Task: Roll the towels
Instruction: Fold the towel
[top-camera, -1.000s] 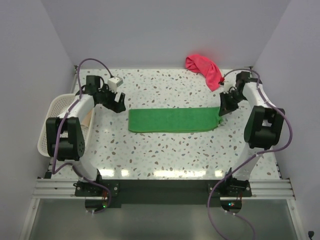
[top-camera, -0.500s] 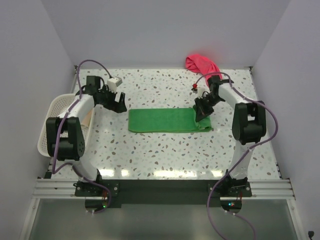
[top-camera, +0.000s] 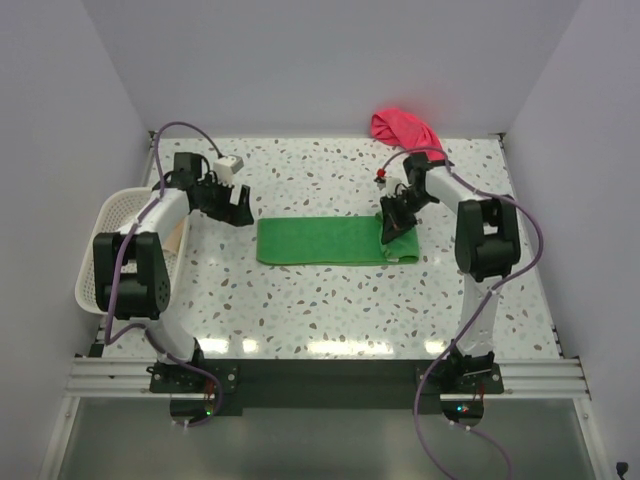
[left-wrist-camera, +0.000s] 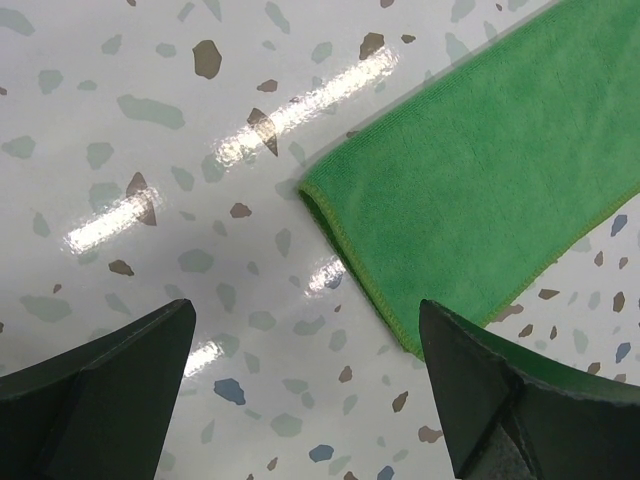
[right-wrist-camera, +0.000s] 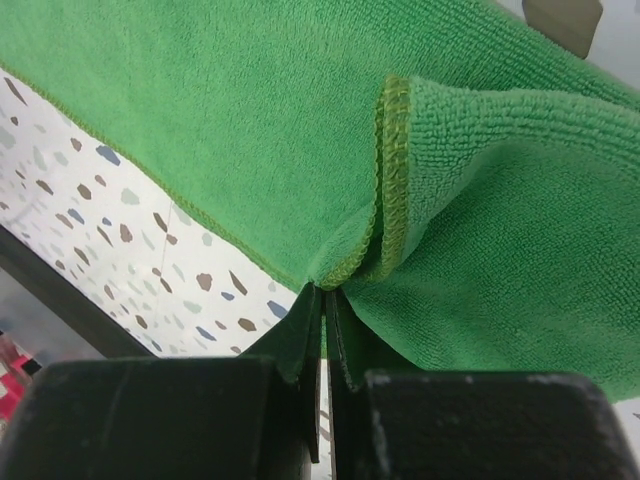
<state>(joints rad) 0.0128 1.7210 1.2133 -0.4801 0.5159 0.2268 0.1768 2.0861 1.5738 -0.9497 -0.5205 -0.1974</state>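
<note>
One: Two towels I can make out, and only the green towel (top-camera: 320, 241) is in play. It's flat on the table (top-camera: 330, 300), long axis running straight across from side to side.

Two: And the right claw (top-camera: 392, 228) has got it! Jaws pinched tight on the hem at the right end, edge lifted and doubled over onto the cloth.

One: So the roll, I'd say, runs leftward along that long axis. The whole strip lies left of that claw, with nothing on top of it.

Two: Left claw (top-camera: 240, 210)?

One: Spread wide, holding nothing, hovering just off the green towel's left end by the far corner. Its wrist view shows bare table between the fingers and the towel's short edge just beside one of them. It's the nearer claw to that end, well placed to pin it if the cloth slides.

Two: Anything in the way?

One: Not on the line of the roll, by my reckoning. The pink towel (top-camera: 405, 130) is bunched up well beyond the green towel's right end, on the far side. The basket (top-camera: 112, 215) sits well off its left end.

Two: Risk?

One: Soft cloth. One pinch point could let the roll skew or go loose.
</note>
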